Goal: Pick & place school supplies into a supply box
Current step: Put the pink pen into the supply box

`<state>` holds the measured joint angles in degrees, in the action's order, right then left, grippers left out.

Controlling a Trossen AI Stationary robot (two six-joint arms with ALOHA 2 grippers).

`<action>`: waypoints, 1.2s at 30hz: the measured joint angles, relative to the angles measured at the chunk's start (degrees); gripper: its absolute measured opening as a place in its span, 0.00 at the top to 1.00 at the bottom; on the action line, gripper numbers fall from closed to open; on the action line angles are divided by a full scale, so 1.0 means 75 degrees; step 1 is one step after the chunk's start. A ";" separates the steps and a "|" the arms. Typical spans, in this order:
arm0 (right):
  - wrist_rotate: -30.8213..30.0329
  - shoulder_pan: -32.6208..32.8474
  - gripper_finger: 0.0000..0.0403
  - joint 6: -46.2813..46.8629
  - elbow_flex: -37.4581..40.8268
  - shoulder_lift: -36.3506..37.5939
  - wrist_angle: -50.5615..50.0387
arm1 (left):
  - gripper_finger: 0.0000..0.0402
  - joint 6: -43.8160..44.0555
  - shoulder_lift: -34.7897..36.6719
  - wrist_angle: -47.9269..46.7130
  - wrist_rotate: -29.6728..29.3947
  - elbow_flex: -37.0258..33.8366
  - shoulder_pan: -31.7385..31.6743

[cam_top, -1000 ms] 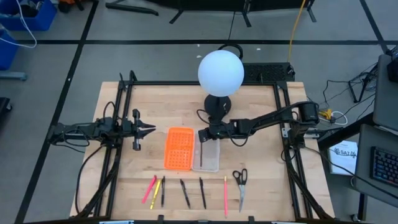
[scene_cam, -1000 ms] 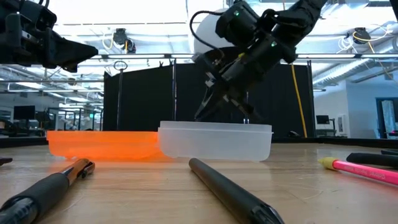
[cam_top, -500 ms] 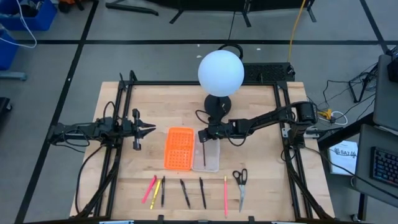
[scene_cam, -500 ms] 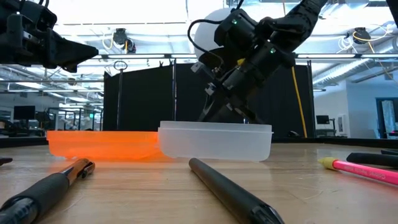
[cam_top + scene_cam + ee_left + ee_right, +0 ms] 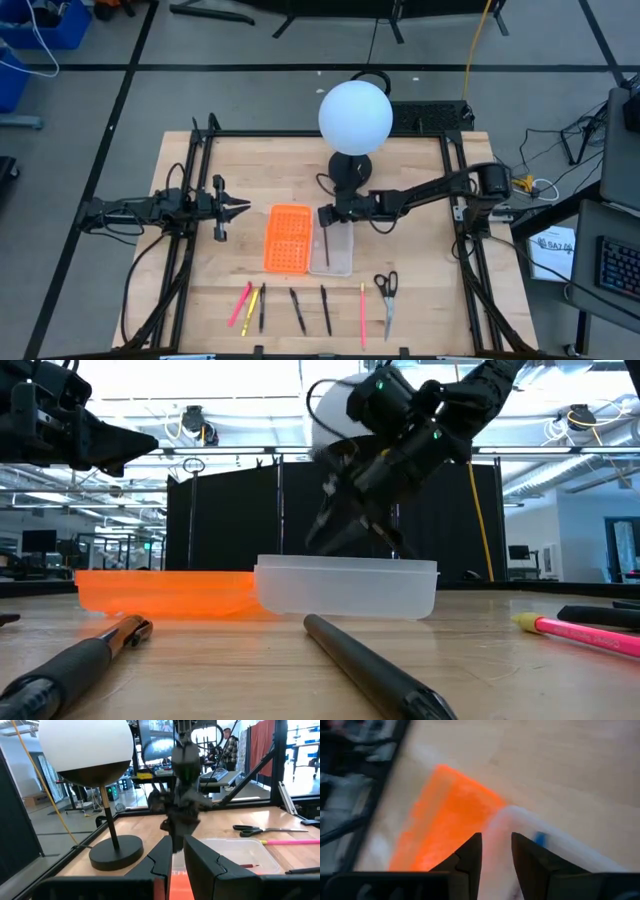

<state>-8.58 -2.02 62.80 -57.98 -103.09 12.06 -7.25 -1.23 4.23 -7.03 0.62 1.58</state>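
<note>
My right tool point(image 5: 326, 217), fingers a narrow gap apart and empty, has just lifted off the box's point(image 5: 341, 262) far end with a pen point(image 5: 327, 251) now inside, so seven supplies point(image 5: 325, 309) remain on the bench point(image 5: 420, 270); left tool point(image 5: 240, 208) waits.

The far end of the box point(image 5: 332, 250) is covered from above by the right gripper point(image 5: 325, 217); a dark pen point(image 5: 327, 248) is seen in the box below it. The box's left side is shut in by the orange tray point(image 5: 287, 238), which touches it. Behind the box the way is blocked by the lamp point(image 5: 353, 125). Bare table point(image 5: 410, 255) is left to the box's right, and between the box and the front row of pens point(image 5: 296, 308) and scissors point(image 5: 386, 297). The left gripper point(image 5: 238, 208) is kept well apart, left of the tray.
</note>
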 joint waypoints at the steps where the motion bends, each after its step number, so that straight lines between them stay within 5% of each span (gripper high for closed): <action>1: 0.0085 -0.0029 0.75 -0.0139 0.0000 0.0143 -0.0039 | 0.86 -0.0003 0.0000 0.0000 0.0000 0.0000 0.0000; 5: 0.0187 -0.0175 0.77 -0.0919 0.0000 0.0980 -0.0739 | 0.86 -0.0220 0.0002 0.0029 -0.0074 0.0000 0.0000; 9: 0.0059 -0.0237 0.80 -0.2977 -0.0004 0.2263 -0.1978 | 0.86 -0.0426 0.0002 0.0038 -0.0143 0.0000 0.0000; 14: -0.1281 -0.0022 0.91 -0.4611 0.0881 0.3717 -0.2525 | 0.86 -0.0373 0.0002 0.0156 -0.0142 0.0000 0.0000; 22: -0.1365 -0.0136 0.99 -0.5944 0.3789 0.5639 0.0987 | 0.86 -0.0400 0.0003 0.0723 -0.0140 0.0003 0.0000; 29: -0.0361 -0.0474 1.00 -0.6791 0.5414 0.5753 0.3560 | 0.86 -0.0373 0.0002 0.0730 -0.0143 0.0003 0.0000; 36: -0.0367 -0.0638 1.00 -0.6891 0.6201 0.5729 0.4180 | 0.86 -0.0112 -0.0039 0.0487 -0.1024 0.0003 0.0000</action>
<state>-11.33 -6.81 11.11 -11.47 -60.12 43.41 -8.08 -1.53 7.88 -14.70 0.64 1.58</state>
